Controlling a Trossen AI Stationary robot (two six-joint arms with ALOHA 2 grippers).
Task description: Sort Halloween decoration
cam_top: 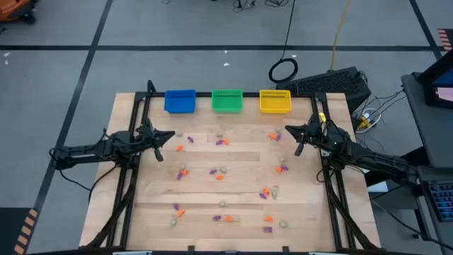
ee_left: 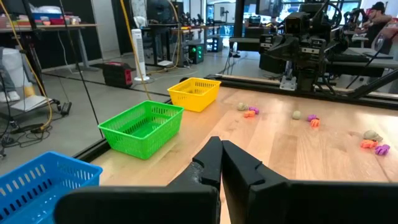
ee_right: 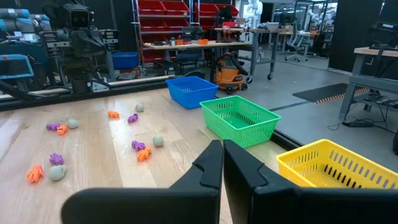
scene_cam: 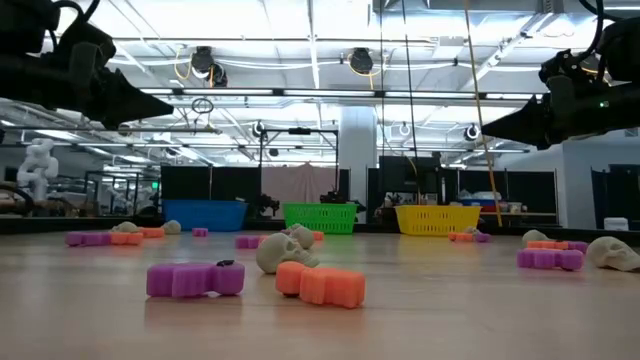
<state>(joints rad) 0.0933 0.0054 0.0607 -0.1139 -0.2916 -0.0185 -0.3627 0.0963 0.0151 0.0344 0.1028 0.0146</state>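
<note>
Many tiny purple, orange and pale beige-grey trinkets lie scattered flat on the wooden table (cam_top: 233, 191). In the low view a purple piece (scene_cam: 195, 279), a pale skull (scene_cam: 283, 252) and an orange piece (scene_cam: 322, 285) lie nearest. My left gripper (cam_top: 168, 134) hovers above the table's left side, shut and empty, its fingers (ee_left: 219, 163) pointing toward the right. My right gripper (cam_top: 289, 130) hovers above the right side, shut and empty, its fingers (ee_right: 219, 163) pointing toward the left. Both hang well above the trinkets.
A blue bin (cam_top: 180, 100), a green bin (cam_top: 227, 100) and a yellow bin (cam_top: 275, 100) stand in a row along the table's far edge. Black frame rails run along the left and right sides. Trinkets lie in small clusters on the table between the arms.
</note>
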